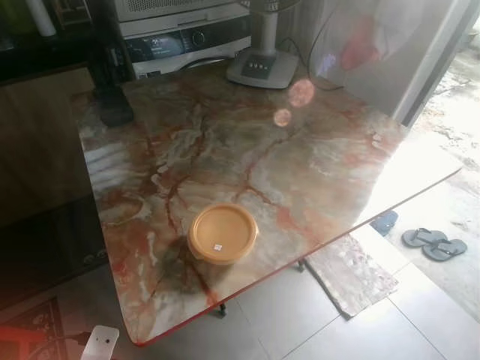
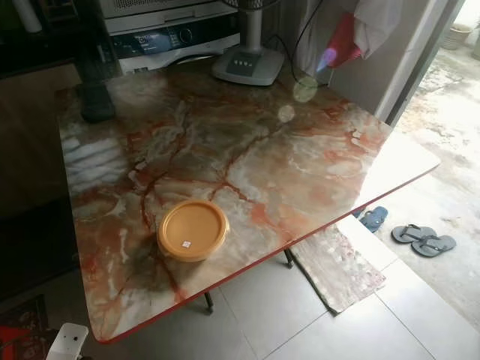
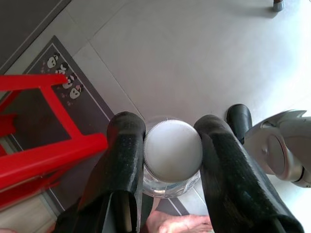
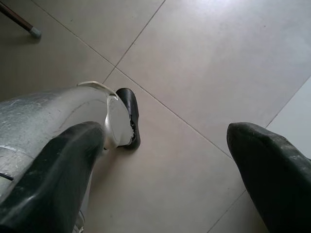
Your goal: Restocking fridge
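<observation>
Bottle first: a clear plastic bottle with a ribbed white screw cap (image 3: pixel 173 151) is sitting clamped between the left gripper's (image 3: pixel 173 160) two black fingers (image 3: pixel 124 160), seen cap-on in the left wrist view, and it is hanging low over the pale grey floor tiles (image 3: pixel 194 58), not over the table. Those fingers are pressing against the cap's two sides, one each way. Beneath the bottle a red metal frame (image 3: pixel 43 155) is crossing a dark grey mat printed with little pandas (image 3: pixel 63 73), and part of the robot's silver body (image 3: pixel 286 150) is showing beside a black foot (image 3: pixel 240 121).

Over to the right gripper (image 4: pixel 165 170): it is hanging by the robot's silver leg, fingers spread wide apart with nothing between them but bare tile.

Up on the head camera now. A round yellow-orange lidded plastic container (image 1: pixel 223 232) (small white sticker on the lid) is resting on the red-veined marble-patterned tabletop (image 1: pixel 300 172), close to the near edge. At the far end, the grey base of a standing fan (image 1: pixel 262 67) is sitting on the table, and behind it a white appliance with a dark control panel (image 1: pixel 187 41) is standing. On the floor to the right, a pair of grey flip-flops (image 1: pixel 433 243) is lying well apart from the table, with a blue sandal (image 1: pixel 384 221) peeking out under the table's edge.
</observation>
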Controlling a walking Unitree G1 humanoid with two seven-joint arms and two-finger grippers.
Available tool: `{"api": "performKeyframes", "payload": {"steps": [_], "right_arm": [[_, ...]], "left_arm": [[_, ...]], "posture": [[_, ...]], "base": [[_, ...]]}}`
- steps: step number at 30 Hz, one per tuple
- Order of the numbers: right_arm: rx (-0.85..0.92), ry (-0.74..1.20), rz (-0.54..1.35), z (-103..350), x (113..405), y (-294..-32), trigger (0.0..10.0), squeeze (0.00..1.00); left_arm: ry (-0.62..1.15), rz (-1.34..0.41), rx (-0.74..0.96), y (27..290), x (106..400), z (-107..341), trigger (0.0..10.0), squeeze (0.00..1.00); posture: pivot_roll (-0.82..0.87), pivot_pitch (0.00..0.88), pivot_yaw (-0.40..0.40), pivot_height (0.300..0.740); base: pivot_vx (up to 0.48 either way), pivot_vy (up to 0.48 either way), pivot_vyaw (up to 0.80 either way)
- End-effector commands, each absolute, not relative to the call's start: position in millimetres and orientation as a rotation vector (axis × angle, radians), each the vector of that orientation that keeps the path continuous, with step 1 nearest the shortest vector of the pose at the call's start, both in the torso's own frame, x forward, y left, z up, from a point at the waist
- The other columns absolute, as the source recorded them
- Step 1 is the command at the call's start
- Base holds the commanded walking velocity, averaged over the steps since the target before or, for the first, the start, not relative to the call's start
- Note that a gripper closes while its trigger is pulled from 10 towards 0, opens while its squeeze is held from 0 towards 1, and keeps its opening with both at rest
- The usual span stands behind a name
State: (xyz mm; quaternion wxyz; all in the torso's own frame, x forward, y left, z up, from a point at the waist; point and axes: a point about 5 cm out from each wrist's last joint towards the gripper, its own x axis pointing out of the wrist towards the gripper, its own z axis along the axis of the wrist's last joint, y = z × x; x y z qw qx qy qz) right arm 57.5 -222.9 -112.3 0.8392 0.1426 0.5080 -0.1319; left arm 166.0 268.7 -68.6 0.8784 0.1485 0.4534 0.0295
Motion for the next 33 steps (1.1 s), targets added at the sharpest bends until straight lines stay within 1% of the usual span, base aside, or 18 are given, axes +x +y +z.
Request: {"api": "performKeyframes", "payload": {"steps": [1, 6, 9, 17, 27, 33], "right_arm": [[0.316, 1.090, -0.283, -113.9, 52.2, -219.2, 10.0, 0.00], [0.309, 1.093, -0.283, -113.6, 52.0, -221.0, 10.0, 0.00], [0.285, 1.094, -0.263, -112.8, 52.8, -223.8, 10.0, 0.00], [0.279, 1.089, -0.271, -112.1, 52.2, -226.6, 10.0, 0.00], [0.285, 1.087, -0.270, -112.3, 52.3, -225.4, 10.0, 0.00], [0.291, 1.083, -0.272, -112.4, 53.0, -224.8, 10.0, 0.00]], "left_arm": [[0.961, 0.069, 0.333, 271.5, 161.7, -70.4, 10.0, 0.00], [0.958, 0.076, 0.312, 268.1, 161.3, -72.0, 10.0, 0.00], [0.969, 0.092, 0.276, 261.4, 158.0, -76.1, 10.0, 0.00], [0.998, 0.070, 0.271, 254.0, 149.9, -82.2, 10.0, 0.00], [1.027, 0.078, 0.273, 258.7, 141.5, -84.4, 10.0, 0.00], [1.042, 0.076, 0.276, 257.1, 138.2, -86.4, 10.0, 0.00]], "posture": [[0.20, 0.060, -0.008, 0.740], [0.21, 0.059, -0.014, 0.740], [0.20, 0.065, -0.031, 0.740], [0.20, 0.071, -0.044, 0.740], [0.20, 0.073, -0.039, 0.740], [0.20, 0.074, -0.036, 0.740]], "base": [[0.000, 0.000, 0.00], [0.000, 0.000, 0.00], [0.000, 0.000, 0.00], [0.000, 0.000, 0.00], [-0.304, 0.000, 0.00], [-0.351, 0.000, 0.00]]}}
